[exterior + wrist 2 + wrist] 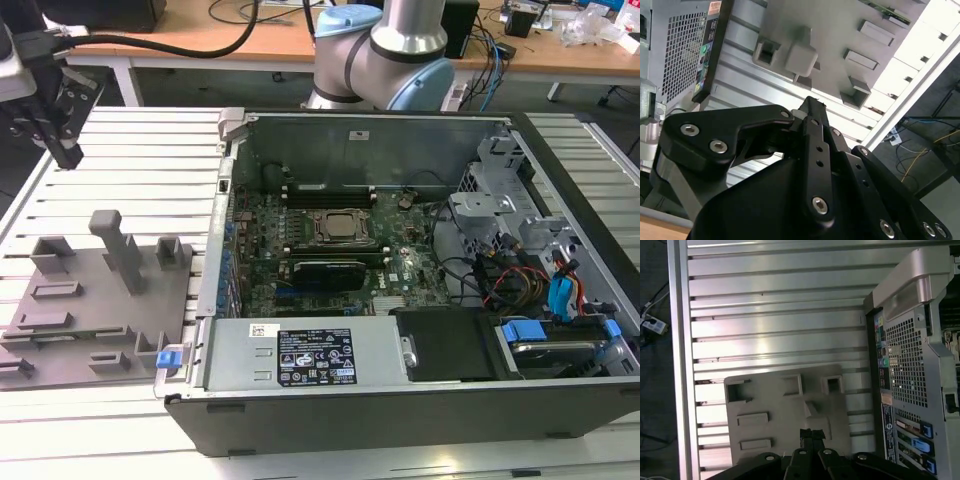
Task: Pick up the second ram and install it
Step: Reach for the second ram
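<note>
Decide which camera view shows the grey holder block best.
Exterior view: the grey holder block lies nearly whole, posts and slots plain. First wrist view: the gripper hides one edge. Second wrist view: a part, tilted.

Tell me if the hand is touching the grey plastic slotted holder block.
Apart: the exterior view shows bare table slats between the hand and the holder block.

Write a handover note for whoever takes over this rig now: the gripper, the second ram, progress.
Gripper: shut, empty, over the slatted table at the exterior view's left, apart from the grey holder block.
Second ram: lies on the holder block in the second wrist view, untouched.
Done: nothing on this ram.
Left: pickup, and installing it in the open computer case.
</note>
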### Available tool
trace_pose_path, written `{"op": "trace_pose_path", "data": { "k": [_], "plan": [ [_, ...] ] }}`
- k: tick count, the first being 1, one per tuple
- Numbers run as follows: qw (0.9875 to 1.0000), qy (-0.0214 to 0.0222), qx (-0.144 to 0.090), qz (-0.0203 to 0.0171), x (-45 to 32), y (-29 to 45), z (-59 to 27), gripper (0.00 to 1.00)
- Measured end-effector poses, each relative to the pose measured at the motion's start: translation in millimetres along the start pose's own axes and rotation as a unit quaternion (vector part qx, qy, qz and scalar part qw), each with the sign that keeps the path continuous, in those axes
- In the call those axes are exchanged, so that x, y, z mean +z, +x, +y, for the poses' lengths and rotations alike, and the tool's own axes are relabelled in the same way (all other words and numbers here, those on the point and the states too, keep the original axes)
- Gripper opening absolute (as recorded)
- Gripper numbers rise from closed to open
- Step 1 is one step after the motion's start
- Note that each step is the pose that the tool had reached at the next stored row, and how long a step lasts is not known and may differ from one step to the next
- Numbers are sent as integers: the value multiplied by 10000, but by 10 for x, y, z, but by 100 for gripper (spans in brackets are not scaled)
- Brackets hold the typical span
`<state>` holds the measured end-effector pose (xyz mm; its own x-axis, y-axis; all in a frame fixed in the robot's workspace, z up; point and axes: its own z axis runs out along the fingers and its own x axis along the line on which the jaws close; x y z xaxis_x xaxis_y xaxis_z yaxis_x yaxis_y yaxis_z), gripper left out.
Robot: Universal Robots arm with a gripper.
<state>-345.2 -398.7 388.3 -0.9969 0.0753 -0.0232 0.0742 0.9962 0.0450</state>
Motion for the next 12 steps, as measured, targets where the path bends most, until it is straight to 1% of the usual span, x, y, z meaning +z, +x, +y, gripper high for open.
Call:
{"op": "trace_pose_path", "data": {
  "k": [1, 3, 8, 11, 12],
  "plan": [
    [10000, 0, 0, 0, 1, 52, -4, 11],
    [10000, 0, 0, 0, 2, 101, -8, 11],
    [10000, 0, 0, 0, 6, 285, -22, 11],
    [10000, 0, 0, 0, 8, 347, -27, 11],
    [10000, 0, 0, 0, 10, 382, -29, 11]
  ]
}}
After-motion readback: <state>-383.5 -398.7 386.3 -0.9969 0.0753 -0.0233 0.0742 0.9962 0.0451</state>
